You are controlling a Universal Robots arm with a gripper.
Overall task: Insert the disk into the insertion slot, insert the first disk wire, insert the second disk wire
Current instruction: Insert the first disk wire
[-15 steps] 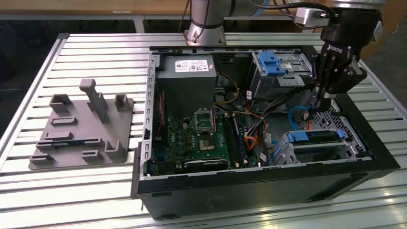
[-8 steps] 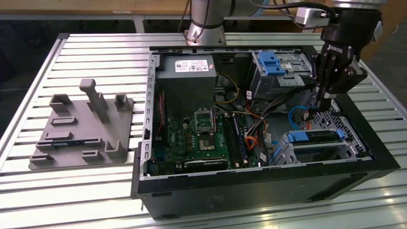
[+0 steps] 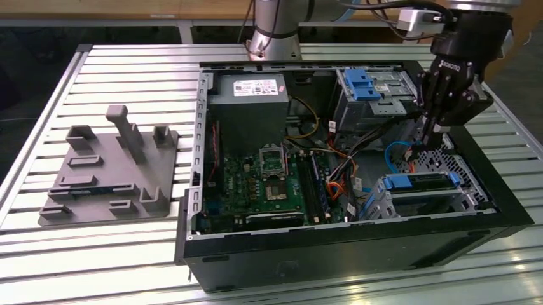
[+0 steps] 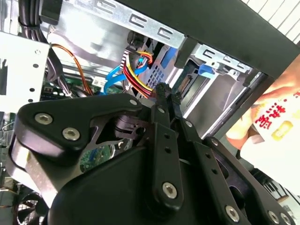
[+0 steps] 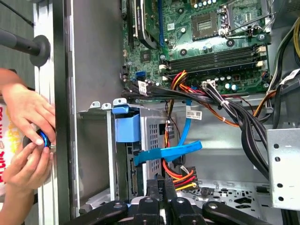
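Tool (image 4: 164,89), fingertips pinched together, blocks the connector end of the disk (image 3: 418,181).

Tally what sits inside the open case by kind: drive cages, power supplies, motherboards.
Drive cages: 2, the upper bay and the slot
Power supply: 1
Motherboard: 1
Total: 4

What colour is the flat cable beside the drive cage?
The flat cable is bright blue, clearest in the first wrist view.

Slatted metal table (image 3: 127,63) — wooden strip (image 3: 127,7) behind
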